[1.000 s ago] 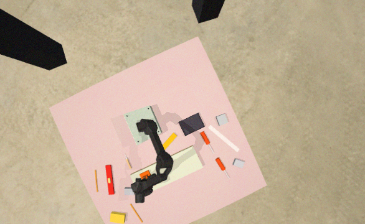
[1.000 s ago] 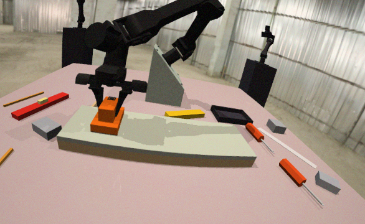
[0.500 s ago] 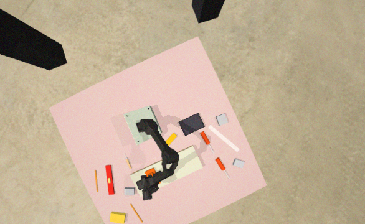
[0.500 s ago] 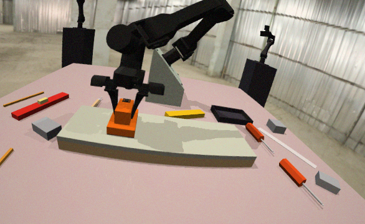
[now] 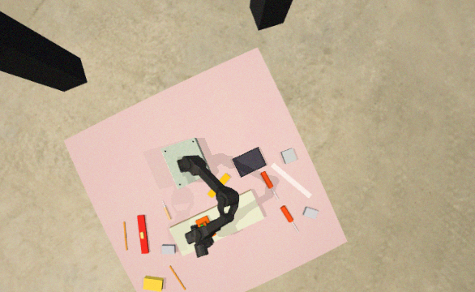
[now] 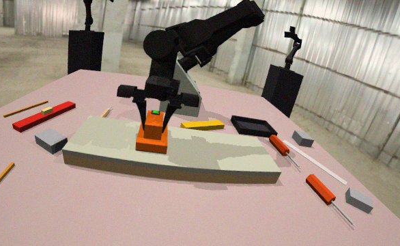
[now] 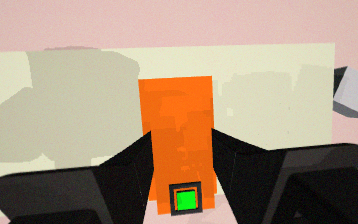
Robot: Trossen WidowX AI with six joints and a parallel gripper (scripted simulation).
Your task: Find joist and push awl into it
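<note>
The orange stud finder is upright on, or just over, the pale floor panel, left of its middle in the exterior view. Its small light glows green. My gripper is shut on its upper block. The dark tray holds nothing. Two tools with red-orange handles and thin metal shafts lie right of the panel: one by the tray, one nearer the front. I cannot tell if both are awls. The joist is hidden.
A yellow bar lies behind the panel. A grey block sits by its left end, with a red level beyond. A white strip and two grey blocks lie at the right.
</note>
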